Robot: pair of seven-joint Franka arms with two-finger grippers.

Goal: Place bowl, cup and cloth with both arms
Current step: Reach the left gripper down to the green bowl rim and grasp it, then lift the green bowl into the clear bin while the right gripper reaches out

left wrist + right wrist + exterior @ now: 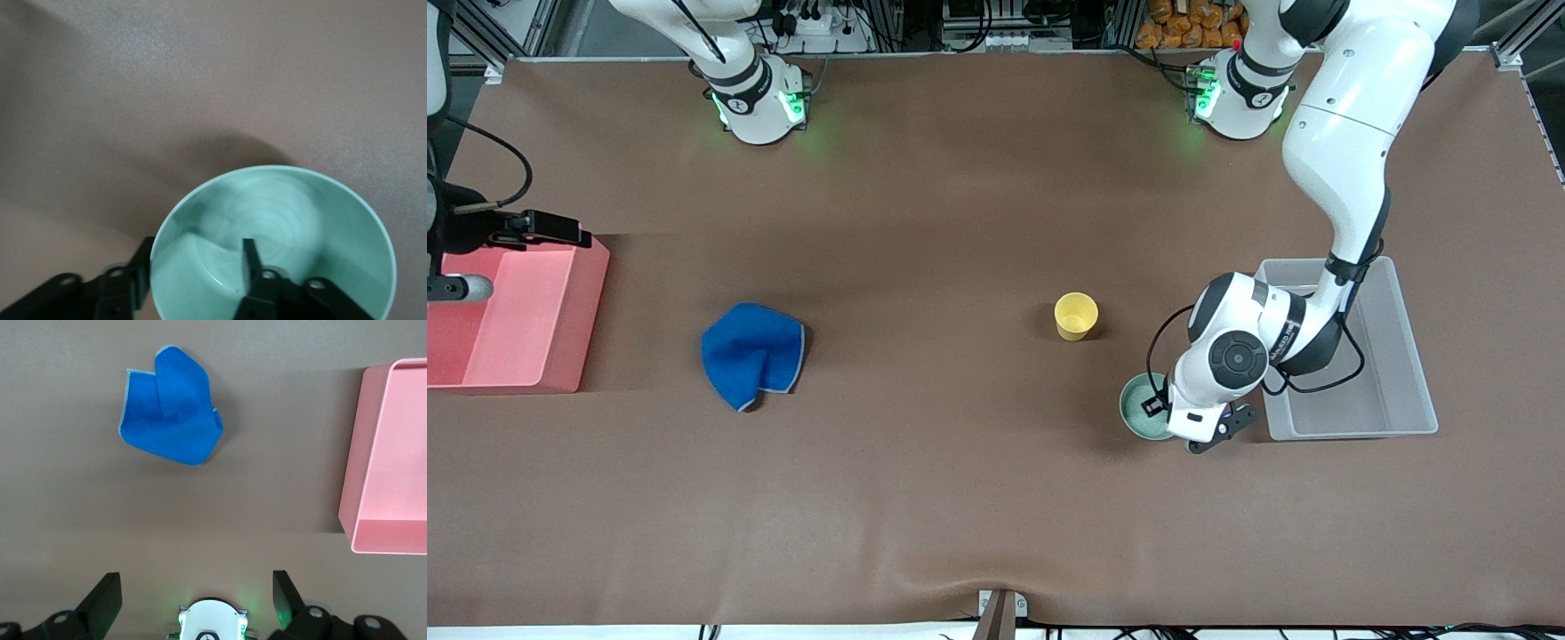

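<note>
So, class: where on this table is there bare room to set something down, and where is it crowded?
Bare cover lies between the cloth and the cup, and nearer the front camera than both. It is crowded at the left arm's end, where the left gripper straddles the bowl's rim beside the grey bin. The pink bin borders the right arm's end.
</note>
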